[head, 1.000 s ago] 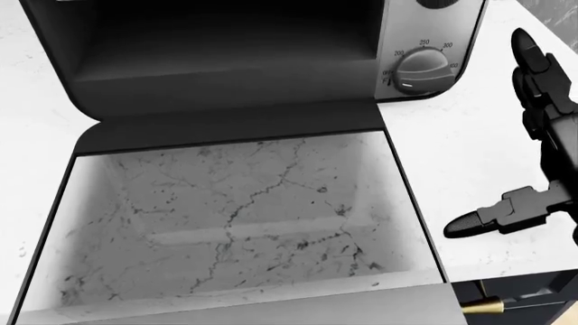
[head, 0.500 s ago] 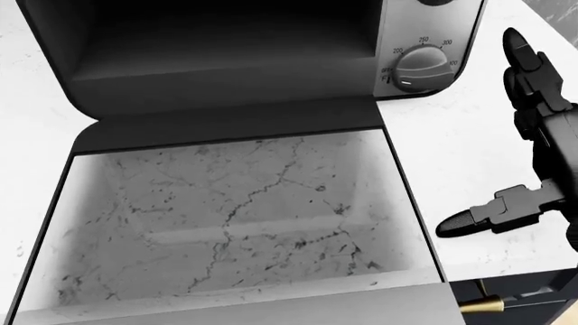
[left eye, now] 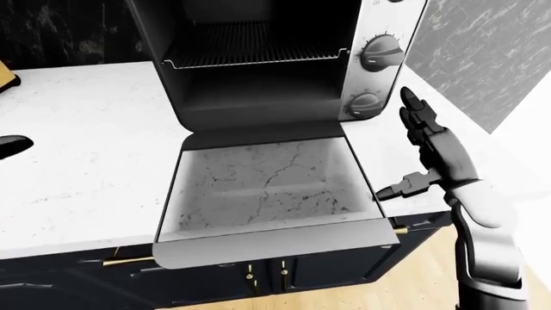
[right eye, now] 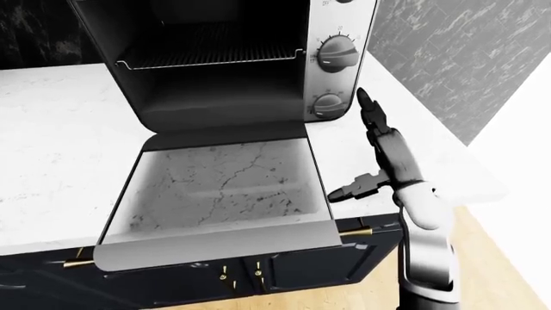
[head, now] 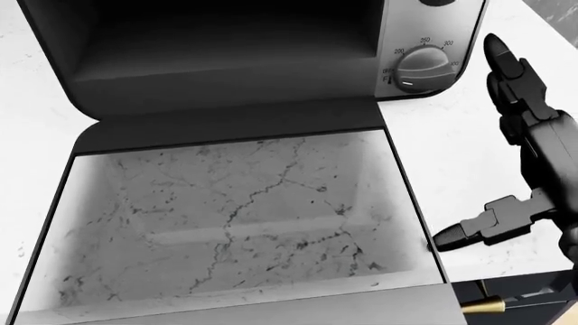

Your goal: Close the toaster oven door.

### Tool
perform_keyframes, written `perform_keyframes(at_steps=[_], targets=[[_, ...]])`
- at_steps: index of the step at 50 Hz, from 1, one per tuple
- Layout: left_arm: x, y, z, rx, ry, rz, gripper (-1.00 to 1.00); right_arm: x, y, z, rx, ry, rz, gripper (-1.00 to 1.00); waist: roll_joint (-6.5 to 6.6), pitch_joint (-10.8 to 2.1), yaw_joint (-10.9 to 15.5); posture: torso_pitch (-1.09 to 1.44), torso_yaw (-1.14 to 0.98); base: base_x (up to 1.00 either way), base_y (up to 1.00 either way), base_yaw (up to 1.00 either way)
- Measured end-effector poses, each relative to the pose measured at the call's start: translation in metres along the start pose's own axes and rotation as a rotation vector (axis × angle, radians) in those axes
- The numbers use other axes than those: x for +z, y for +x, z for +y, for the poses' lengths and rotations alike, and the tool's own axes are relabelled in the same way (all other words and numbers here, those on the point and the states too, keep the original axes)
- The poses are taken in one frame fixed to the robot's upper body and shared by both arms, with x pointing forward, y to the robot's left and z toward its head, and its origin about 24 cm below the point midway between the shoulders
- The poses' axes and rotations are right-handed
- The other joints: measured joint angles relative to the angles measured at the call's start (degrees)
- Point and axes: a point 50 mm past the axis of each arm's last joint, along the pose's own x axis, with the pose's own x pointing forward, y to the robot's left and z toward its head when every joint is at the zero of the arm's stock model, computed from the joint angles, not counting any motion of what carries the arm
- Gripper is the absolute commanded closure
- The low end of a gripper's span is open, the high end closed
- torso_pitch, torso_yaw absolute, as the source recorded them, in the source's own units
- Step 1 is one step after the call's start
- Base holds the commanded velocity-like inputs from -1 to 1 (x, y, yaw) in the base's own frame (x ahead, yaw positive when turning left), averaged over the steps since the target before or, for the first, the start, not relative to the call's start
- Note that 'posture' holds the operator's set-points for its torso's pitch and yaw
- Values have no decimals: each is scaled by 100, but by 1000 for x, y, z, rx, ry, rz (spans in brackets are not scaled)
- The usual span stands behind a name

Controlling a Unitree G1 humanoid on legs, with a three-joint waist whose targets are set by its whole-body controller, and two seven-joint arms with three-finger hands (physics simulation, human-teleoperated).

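The toaster oven door (left eye: 267,187) is seen folded fully down, lying flat and jutting past the edge of the white bench (left eye: 86,161), above dark cabinets (left eye: 284,278). Just beside the door's right edge, the right hand (left eye: 422,155) is held with its fingers spread, long fingers (head: 510,81) pointed up toward the dials (left eye: 379,51) and thumb aimed at the door; no contact can be made out. The door thus lies left of and slightly below that hand. A slip is judged likely if the door is pushed from its side edge rather than lifted from beneath its outer lip: the fingers could skid off, or a dial could be knocked. Only a dark tip of the left hand (left eye: 13,145) is shown at the left border, so its state cannot be told. Farther off stands the oven body (left eye: 258,64) with its rack
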Motion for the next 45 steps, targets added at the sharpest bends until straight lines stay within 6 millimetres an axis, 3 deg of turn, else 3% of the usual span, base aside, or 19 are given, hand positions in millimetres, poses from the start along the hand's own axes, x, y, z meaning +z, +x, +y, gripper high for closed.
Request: perform_keyframes(at_steps=[27,35,45], targets=[[-1,0,2,5,0,1,-100,8,-11,21,17,30,-22,-100,28,-41,-65,0,0,0,0,0],[-2,0,3,8,-2,5,-100,6,-10,32,-17,198,91,-100,98,37,-121,0,0,0,0,0],[1,0,2,4,-2,-7,-100,15,-6,46,-10,325,92,-100,167,47,-146,0,0,0,0,0]])
